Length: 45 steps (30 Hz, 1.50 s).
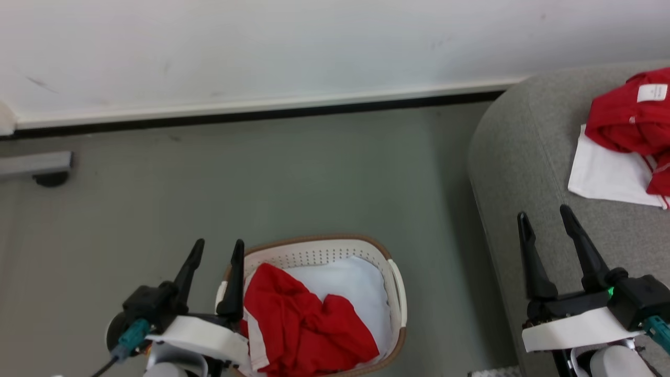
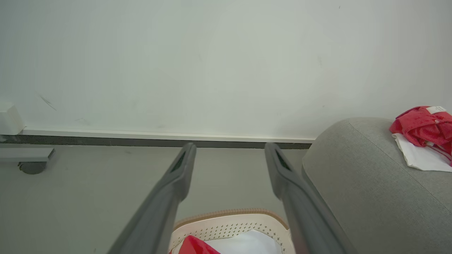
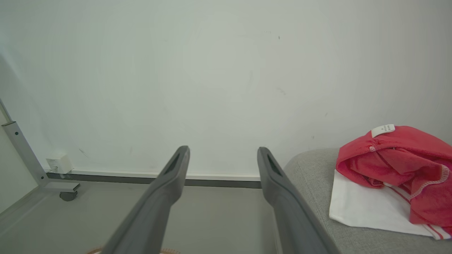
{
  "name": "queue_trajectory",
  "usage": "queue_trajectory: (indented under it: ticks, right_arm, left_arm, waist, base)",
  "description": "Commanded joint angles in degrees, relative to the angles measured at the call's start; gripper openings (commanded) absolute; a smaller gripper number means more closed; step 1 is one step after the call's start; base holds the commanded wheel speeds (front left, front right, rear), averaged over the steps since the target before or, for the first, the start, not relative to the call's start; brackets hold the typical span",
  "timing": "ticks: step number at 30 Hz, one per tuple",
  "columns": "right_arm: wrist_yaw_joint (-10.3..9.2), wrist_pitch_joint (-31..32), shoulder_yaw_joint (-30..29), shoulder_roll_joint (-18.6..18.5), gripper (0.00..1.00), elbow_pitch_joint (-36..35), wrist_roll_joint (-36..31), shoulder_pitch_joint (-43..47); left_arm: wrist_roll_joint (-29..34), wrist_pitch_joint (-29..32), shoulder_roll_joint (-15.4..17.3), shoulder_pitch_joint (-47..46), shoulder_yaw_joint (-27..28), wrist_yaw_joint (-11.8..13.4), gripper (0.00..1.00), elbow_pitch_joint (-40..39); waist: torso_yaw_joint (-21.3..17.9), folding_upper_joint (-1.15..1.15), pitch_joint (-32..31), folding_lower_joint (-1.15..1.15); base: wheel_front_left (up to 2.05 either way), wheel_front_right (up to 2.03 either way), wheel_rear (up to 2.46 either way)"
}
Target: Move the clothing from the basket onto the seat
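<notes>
Step in hand, as I judge it: fetch the crumpled bright red fabric garment (image 1: 309, 330) lying in the oval cream-white perforated plastic basket (image 1: 319, 255), which sits on the floor just beside the left gripper (image 1: 220, 243). Both pairs of long dark fingers (image 1: 234, 283) stand wide apart, holding nothing. The right gripper (image 1: 543, 212) hovers over the near edge of the large grey woven seat (image 1: 523, 157). Best approach, likely: lower the left gripper onto the raised bunch of red folds, pinch deep, avoid catching the plain white pad (image 1: 356, 283) beneath, and lift clear of the brown rim before swinging right. A second red garment (image 1: 628, 118), with white panel and small white label, lies on the seat, well apart from the basket. Surroundings: smooth grey-green floor (image 1: 261, 178), scuffed white wall (image 1: 314, 47) with pale skirting, castor-footed metal frame (image 1: 47, 170) at far left.
</notes>
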Motion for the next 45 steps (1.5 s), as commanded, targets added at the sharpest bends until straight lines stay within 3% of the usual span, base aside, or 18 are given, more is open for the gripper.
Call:
queue_trajectory:
  ticks: [1,13,25,45]
  right_arm:
    - [-0.13,-0.2,-0.06,-0.03,1.0,-0.48,0.61,-1.05]
    - [-0.13,-0.2,-0.9,0.27,1.0,-3.03,2.37,-5.85]
    - [-0.13,-0.2,-0.28,1.56,1.0,-5.88,3.33,-9.02]
    - [-0.13,-0.2,2.12,1.99,1.0,-12.21,9.09,-16.21]
  left_arm:
    - [0.55,-0.03,0.92,-0.9,0.08,-0.23,1.0,0.66]
    - [1.53,0.8,4.79,-12.25,-6.48,-1.29,1.0,18.01]
    - [-2.84,5.44,6.88,-23.22,-18.88,-1.26,1.0,33.65]
    - [-4.49,14.72,11.24,-37.09,-33.97,-1.28,1.0,51.94]
  waist:
    - [-0.94,0.0,2.38,-0.01]
    - [-4.26,0.0,9.4,-0.01]
    - [-7.99,0.0,16.63,-0.01]
    - [-15.24,0.0,31.38,-0.01]
  base:
    - [0.0,0.0,0.0]
    - [0.0,0.0,0.0]
    - [0.0,0.0,0.0]
    - [0.0,0.0,0.0]
